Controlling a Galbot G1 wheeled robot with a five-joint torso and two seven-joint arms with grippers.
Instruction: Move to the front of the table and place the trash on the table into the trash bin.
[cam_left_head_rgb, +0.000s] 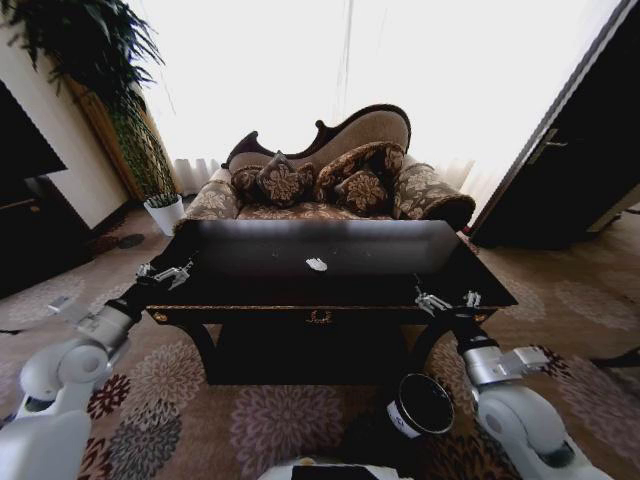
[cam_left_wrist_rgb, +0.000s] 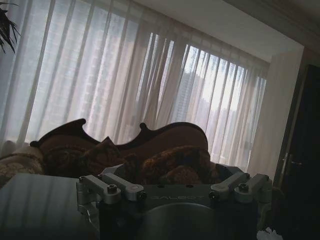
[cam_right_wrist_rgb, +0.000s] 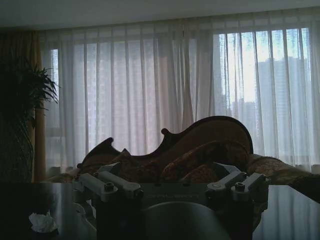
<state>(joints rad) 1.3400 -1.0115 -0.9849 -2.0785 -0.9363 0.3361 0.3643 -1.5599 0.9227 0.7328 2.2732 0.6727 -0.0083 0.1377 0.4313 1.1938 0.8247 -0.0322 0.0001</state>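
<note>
You had one piece of white crumpled paper trash (cam_left_head_rgb: 316, 264) lying at the centre of the head frame, on the glossy black top of the large dark-wood table (cam_left_head_rgb: 330, 285), roughly midway between the two grippers and well apart from both. It also showed at the lower left of the right wrist frame (cam_right_wrist_rgb: 42, 222) and at the bottom right corner of the left wrist frame (cam_left_wrist_rgb: 270, 234).

Left gripper (cam_left_head_rgb: 168, 272) sat at the table's left front corner, left-centre of the head frame; jaws spread wide, holding nothing.

Right gripper (cam_left_head_rgb: 445, 301) sat at the table's right front edge, right of centre; jaws also spread wide, holding nothing.

Small black cylindrical trash bin with a white label (cam_left_head_rgb: 420, 405) stood on the floral carpet (cam_left_head_rgb: 270, 420) at lower right of the head frame, below the table's front edge, beside the right arm.
</note>
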